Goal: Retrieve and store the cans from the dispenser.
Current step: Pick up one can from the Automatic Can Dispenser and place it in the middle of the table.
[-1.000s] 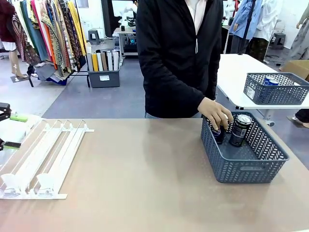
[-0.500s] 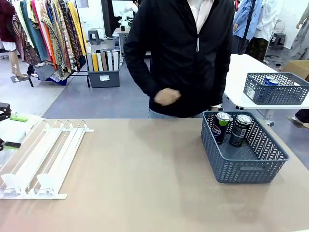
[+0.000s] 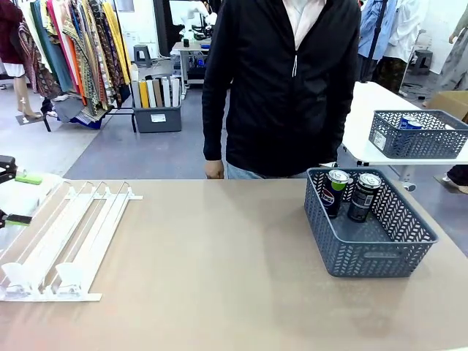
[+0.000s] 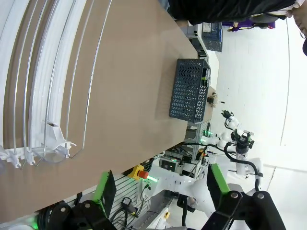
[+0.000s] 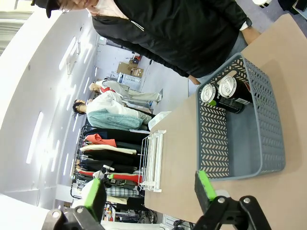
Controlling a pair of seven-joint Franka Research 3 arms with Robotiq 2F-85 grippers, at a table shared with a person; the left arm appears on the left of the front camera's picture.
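Silver-topped cans (image 3: 349, 194) stand upright side by side in the far left corner of the grey basket (image 3: 380, 259) at the right of the front frame, touching or nearly so. The dispenser (image 3: 66, 238) lies at lower left, well apart from them, its white lanes bare of cans as far as the frame shows. The person's hand (image 3: 213, 170) hangs at the far table edge, upper middle, clear of the basket. In its wrist view the left gripper (image 4: 158, 184) holds its jaws spread wide off to the side of the rack; the right gripper (image 5: 146, 189) is likewise spread, pinching nothing, looking toward the basket. The risk, as I judge it: a reach into bare lanes could snag the thin rails and drag the light rack, and a move toward the basket could tip the slim cans or meet the hand
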